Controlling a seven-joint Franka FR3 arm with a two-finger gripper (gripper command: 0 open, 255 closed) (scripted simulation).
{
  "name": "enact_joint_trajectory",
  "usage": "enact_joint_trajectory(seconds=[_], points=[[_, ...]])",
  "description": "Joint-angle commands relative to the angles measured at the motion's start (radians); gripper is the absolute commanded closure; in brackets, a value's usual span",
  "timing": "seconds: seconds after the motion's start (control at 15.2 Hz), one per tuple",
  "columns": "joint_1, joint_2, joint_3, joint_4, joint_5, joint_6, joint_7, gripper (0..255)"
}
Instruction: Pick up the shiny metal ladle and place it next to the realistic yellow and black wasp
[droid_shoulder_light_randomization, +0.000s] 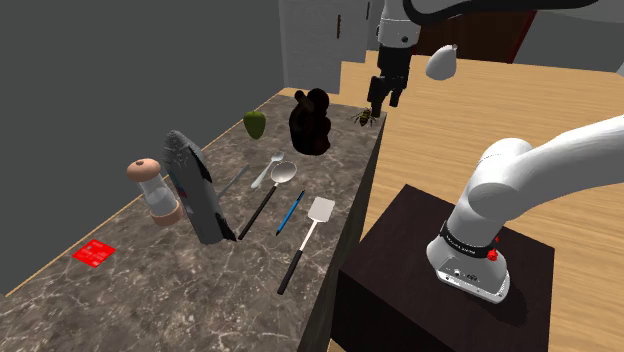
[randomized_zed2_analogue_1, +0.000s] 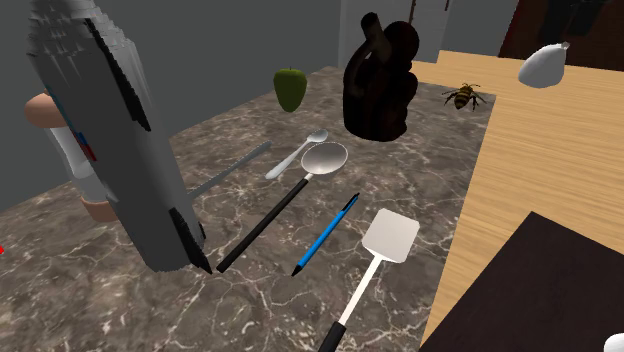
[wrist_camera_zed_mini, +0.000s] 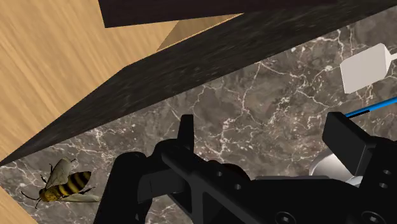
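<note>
One ladle (droid_shoulder_light_randomization: 262, 203) lay flat mid-counter, not yet picked up; the gripper (droid_shoulder_light_randomization: 381, 106) hung empty above the wasp (droid_shoulder_light_randomization: 363, 118).
Its bowl pointed toward the wasp end and its black handle was clear, so the handle looked the likely grab spot. A spoon (droid_shoulder_light_randomization: 264, 173) was just beside the bowl and a blue pen (droid_shoulder_light_randomization: 290, 212) was near: tight lane. Fingers stood apart, nothing between. The wasp sat close to the counter (droid_shoulder_light_randomization: 200, 290) edge, near a dark figurine (droid_shoulder_light_randomization: 312, 122); little bare marble, drop-off risk.

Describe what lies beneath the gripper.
Bare marble counter shows between the fingers of the open gripper; the wasp sits off to one side. Its black body hides the counter nearer the camera.
</note>
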Motion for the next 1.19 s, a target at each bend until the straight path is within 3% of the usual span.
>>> enact_joint_trajectory(seconds=[0.0, 0.53, 1.12], points=[[0.0, 0.0, 0.0, 0.0, 0.0, 0.0, 0.0, 0], [-0.013, 0.089, 0.224, -0.038, 0.158, 0.105, 0.437, 0], [-0.064, 0.36, 0.459, 0.065, 0.251, 0.268, 0.919, 0]])
